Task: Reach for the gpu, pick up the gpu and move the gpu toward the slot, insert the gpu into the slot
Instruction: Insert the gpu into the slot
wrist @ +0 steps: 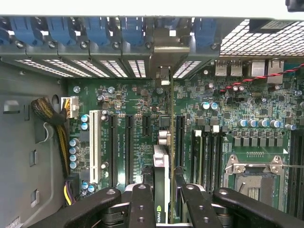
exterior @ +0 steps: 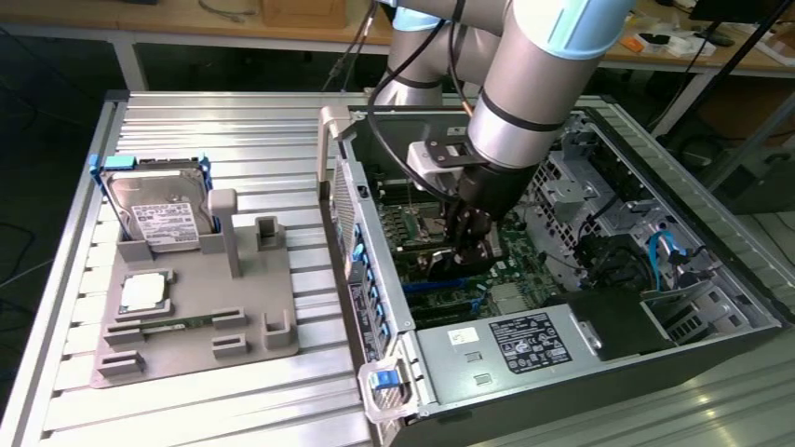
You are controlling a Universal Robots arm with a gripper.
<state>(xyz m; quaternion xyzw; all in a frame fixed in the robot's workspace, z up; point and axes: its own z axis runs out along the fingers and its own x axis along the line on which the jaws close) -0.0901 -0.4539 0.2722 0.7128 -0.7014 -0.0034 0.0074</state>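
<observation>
Robot gripper (exterior: 466, 244) clamps the gpu (wrist: 162, 185) deep inside an open computer case (exterior: 695, 307), at the centre of the exterior view, its two black fingers (wrist: 142, 204) pressed against opposite faces of the card. From the wrist camera the card appears edge-on, standing square to the green motherboard (wrist: 133, 95), with a small green logo showing on its near edge between the fingers. Its far end reaches the case's rear wall, where a grey metal bracket (wrist: 162, 52) sits in line with a row of blue clips (wrist: 95, 28) and perforated slot covers. The card stands among the black expansion slots (wrist: 114, 147), just beside a long one; whether its lower edge is seated in a slot cannot be told. A silver processor socket (wrist: 254, 173) lies well apart on the same board, and red and black wires (wrist: 266, 76) cross the board near the rear ports. The arm (exterior: 534, 84), grey with a light blue joint cap, drops in from the upper middle of the exterior view. At the exterior view's left, a grey fixture tray (exterior: 199, 317) on a slatted aluminium table (exterior: 249, 121) holds a hard drive (exterior: 162, 219) with a white label propped in a blue frame, and a narrow green memory stick (exterior: 174, 324) lying flat nearer the lower left. A labelled power supply (exterior: 528, 340) fills the case's corner at lower centre.
</observation>
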